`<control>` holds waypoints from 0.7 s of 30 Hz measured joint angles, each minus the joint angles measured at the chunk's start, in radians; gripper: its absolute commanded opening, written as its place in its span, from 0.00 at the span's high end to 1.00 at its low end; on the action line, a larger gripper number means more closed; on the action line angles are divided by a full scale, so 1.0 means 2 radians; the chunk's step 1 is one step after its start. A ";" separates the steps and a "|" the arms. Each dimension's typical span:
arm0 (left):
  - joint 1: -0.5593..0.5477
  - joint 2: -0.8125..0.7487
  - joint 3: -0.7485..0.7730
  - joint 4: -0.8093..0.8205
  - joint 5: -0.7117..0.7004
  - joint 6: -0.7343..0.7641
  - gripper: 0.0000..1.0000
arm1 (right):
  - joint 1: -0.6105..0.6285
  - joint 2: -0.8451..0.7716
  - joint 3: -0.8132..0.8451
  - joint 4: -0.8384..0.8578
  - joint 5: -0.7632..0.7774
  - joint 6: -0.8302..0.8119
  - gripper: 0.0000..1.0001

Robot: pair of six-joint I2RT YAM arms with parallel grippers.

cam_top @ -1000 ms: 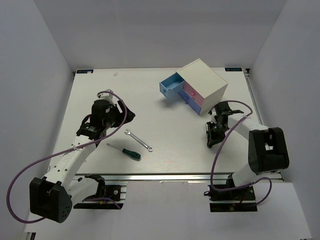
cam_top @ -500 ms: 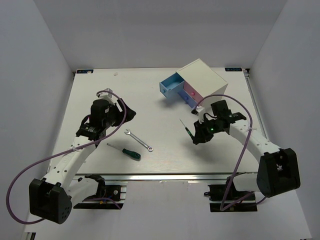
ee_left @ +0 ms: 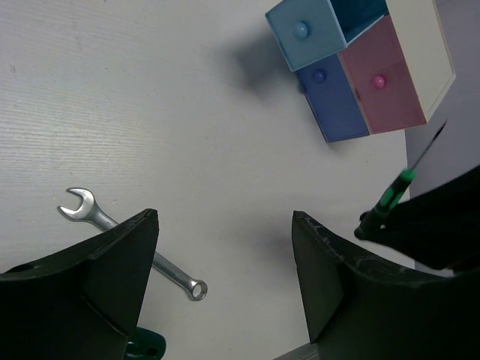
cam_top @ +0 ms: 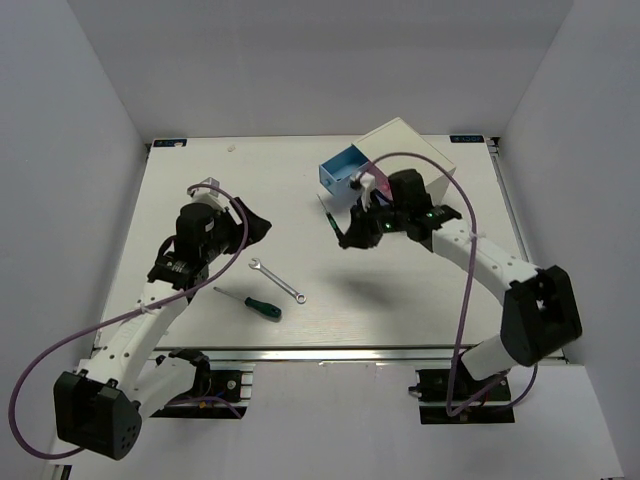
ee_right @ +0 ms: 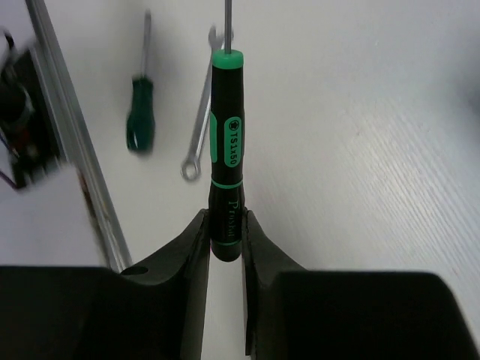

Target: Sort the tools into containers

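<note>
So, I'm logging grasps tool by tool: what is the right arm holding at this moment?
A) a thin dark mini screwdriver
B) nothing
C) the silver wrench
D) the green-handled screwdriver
A: in the right wrist view the right arm's jaws are closed on the black end of the thin mini screwdriver, while the wrench and the green-handled screwdriver lie on the table.
</note>
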 measured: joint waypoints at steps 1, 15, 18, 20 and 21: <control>0.000 0.001 0.000 -0.001 0.000 0.000 0.19 | 0.003 0.018 0.023 0.013 0.006 0.036 1.00; 0.000 0.029 0.011 -0.014 0.007 0.000 0.19 | 0.001 0.193 0.220 0.160 0.006 0.570 1.00; 0.000 0.032 0.014 -0.013 0.009 -0.001 0.19 | 0.001 0.203 0.220 0.193 0.011 0.671 1.00; 0.000 0.036 0.015 -0.012 0.011 -0.002 0.19 | 0.000 0.204 0.221 0.203 0.017 0.728 1.00; 0.000 0.039 0.016 -0.011 0.013 -0.003 0.19 | 0.000 0.205 0.223 0.204 0.020 0.749 1.00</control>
